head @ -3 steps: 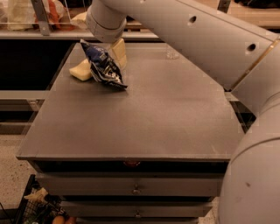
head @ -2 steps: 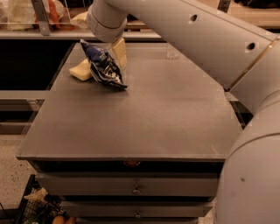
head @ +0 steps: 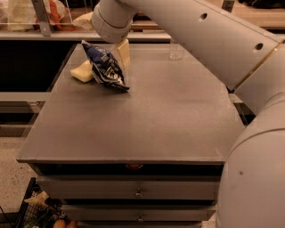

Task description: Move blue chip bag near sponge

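Observation:
The blue chip bag (head: pixel 105 66) is a crumpled navy foil bag with white lettering. It stands tilted at the far left of the grey table (head: pixel 142 120), its lower corner on the tabletop. The pale yellow sponge (head: pixel 83 71) lies right beside it on the left, touching or partly behind it. My gripper (head: pixel 117 47) is at the end of the big white arm, right above and behind the bag's top edge. The bag covers much of the gripper, but it is open and does not hold the bag.
A clear plastic bottle (head: pixel 176 50) stands at the table's far edge. A shelf with packaged goods (head: pixel 26 13) runs behind the table. Drawers (head: pixel 139 192) sit under the tabletop. A wire basket (head: pixel 40 209) is on the floor at the lower left. My arm spans the upper right.

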`<state>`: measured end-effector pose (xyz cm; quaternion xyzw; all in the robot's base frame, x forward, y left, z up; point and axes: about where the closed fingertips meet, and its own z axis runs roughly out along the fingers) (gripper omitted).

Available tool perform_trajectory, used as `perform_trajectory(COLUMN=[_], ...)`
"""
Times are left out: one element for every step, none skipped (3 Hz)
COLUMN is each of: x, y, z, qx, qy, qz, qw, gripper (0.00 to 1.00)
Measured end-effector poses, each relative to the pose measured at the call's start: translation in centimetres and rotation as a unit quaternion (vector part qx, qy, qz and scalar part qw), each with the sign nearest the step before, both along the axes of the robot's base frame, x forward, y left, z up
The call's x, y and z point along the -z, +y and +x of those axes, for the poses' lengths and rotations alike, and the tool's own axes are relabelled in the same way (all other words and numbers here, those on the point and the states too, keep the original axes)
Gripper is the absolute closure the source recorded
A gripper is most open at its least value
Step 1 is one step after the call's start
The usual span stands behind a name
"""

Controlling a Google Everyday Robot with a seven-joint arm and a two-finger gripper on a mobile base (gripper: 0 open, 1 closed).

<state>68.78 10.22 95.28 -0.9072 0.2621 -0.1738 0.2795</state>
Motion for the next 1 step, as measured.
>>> perform_trajectory(x=[0.12], y=[-0.12], z=[-0.30], qx=[-0.012], qy=[0.013], qz=[0.017], qw=[0.9997], gripper=[0.00])
